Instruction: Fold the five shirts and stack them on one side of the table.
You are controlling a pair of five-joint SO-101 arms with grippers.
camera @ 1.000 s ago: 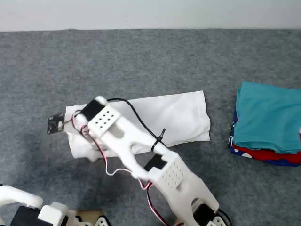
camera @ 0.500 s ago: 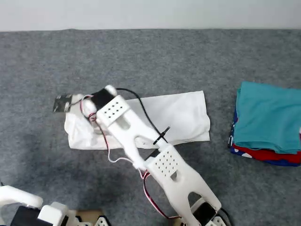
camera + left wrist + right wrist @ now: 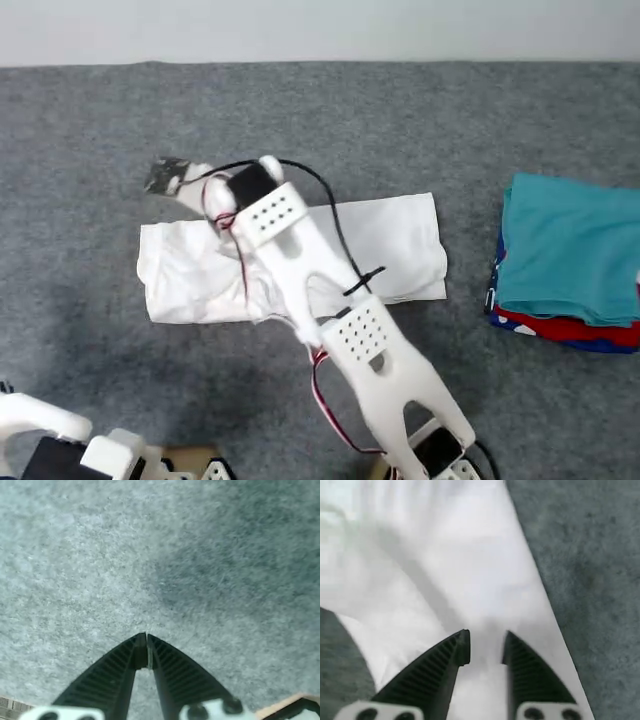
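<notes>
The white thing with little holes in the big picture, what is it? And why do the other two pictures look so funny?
It is a robot arm, one of two that sit side by side at a grey table. The big picture comes from a camera looking down on the table. The other two come from small cameras on each arm's wrist, so you look along its pincer, the two-fingered part that grabs things. The right pincer is open above a white shirt that lies on the table. The left pincer is shut, holds nothing and points at bare table. At one side sits a pile of folded shirts, a teal one on top.
</notes>
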